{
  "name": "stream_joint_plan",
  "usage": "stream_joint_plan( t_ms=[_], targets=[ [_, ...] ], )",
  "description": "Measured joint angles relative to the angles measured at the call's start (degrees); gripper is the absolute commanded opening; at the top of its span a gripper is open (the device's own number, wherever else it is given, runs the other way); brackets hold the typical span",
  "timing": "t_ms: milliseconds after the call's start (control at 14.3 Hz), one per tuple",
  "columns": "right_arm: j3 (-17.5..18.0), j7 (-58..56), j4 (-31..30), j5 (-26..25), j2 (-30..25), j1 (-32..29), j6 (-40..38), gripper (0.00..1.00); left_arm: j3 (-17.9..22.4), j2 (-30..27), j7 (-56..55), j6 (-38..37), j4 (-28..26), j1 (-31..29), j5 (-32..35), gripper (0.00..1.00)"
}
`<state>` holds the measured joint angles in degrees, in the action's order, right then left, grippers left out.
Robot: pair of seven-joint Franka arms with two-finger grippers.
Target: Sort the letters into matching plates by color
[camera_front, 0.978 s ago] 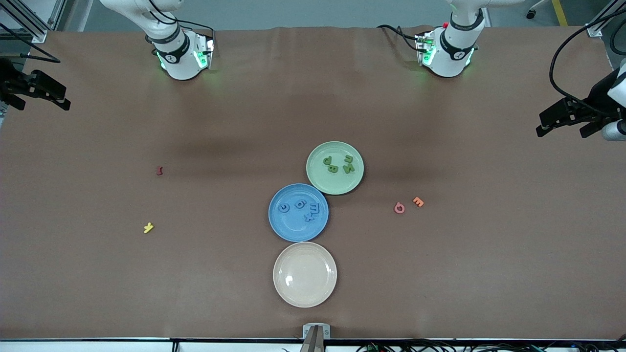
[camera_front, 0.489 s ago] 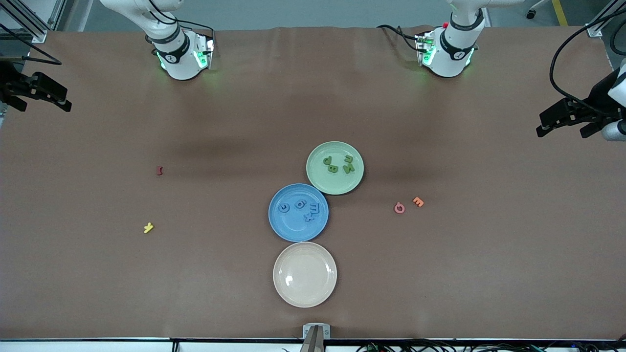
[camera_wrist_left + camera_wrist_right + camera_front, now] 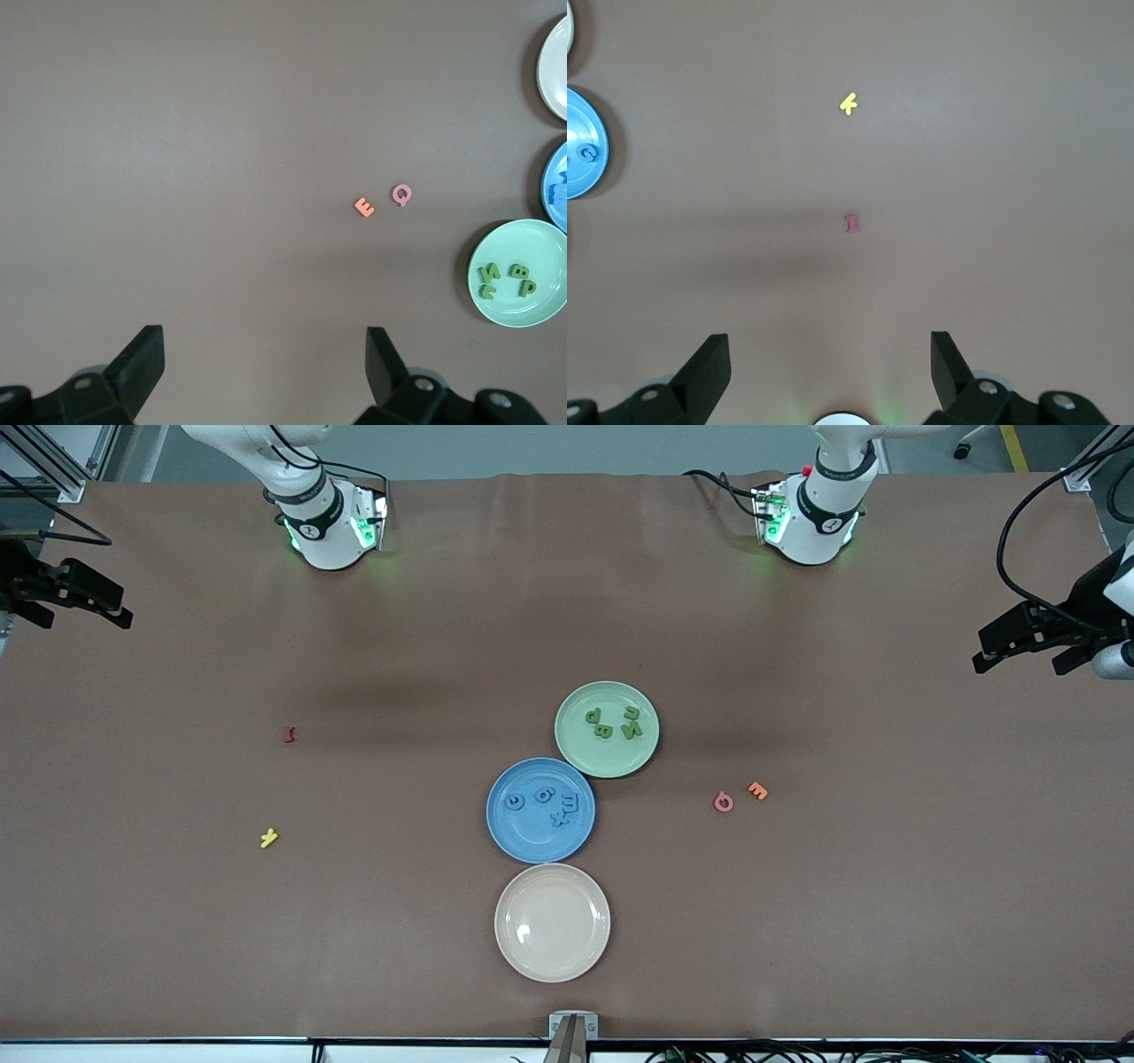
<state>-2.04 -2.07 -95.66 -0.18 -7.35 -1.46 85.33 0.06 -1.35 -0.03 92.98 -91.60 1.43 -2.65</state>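
Note:
The light green plate (image 3: 611, 762) lies mid-table with several green letters (image 3: 613, 723) in it. The blue plate (image 3: 530, 841) touches it, nearer the front camera, and holds several blue letters (image 3: 545, 802). My left gripper (image 3: 1028, 662) hangs open and empty over the left arm's end of the table; its wrist view shows its jaws (image 3: 266, 335) wide apart, with the green plate (image 3: 532, 305) and green letters (image 3: 507, 279) farther off. My right gripper (image 3: 84, 615) hangs open and empty over the right arm's end; its jaws (image 3: 829, 338) stand wide apart, and the blue plate (image 3: 580, 168) shows at the edge of its wrist view.
A cream plate (image 3: 552, 957) lies nearest the front camera, touching the blue plate. A pink letter (image 3: 723, 802) and an orange letter (image 3: 757, 790) lie toward the left arm's end. A dark red letter (image 3: 289, 734) and a yellow letter (image 3: 269, 838) lie toward the right arm's end.
Both grippers have barely drifted at the table's ends. Nothing on the table has moved.

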Motion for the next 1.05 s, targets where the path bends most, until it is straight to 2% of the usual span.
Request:
stream_joint_plan(
  t_ms=[1048],
  targets=[
    [0.5, 0.0, 0.7, -0.1, 0.0, 0.0, 2.4, 1.0, -0.3, 0.0, 0.0, 0.3, 0.0, 0.2, 0.0, 1.0]
  ],
)
